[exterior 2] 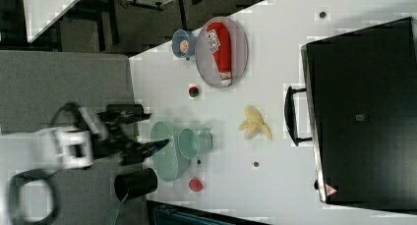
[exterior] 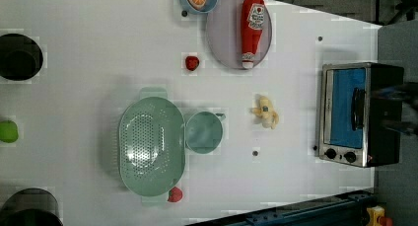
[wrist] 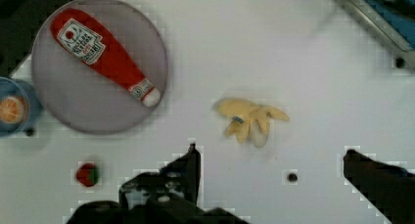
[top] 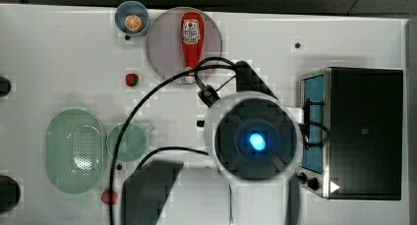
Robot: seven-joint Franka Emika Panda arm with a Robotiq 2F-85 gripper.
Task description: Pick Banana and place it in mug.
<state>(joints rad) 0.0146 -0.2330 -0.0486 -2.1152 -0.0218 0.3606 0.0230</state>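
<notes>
Gripper fingers spread wide, empty, above white table. Peeled yellow banana lies at 3 o'clock of pale teal-green round mug in left view, well apart.

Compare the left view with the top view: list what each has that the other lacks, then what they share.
Left view alone: the banana lying between the mug and the toaster oven, plus a green fruit at the left view's left edge. Top view alone: the arm with its cables. Both: mug, basket, ketchup bottle on its plate, oven.
</notes>
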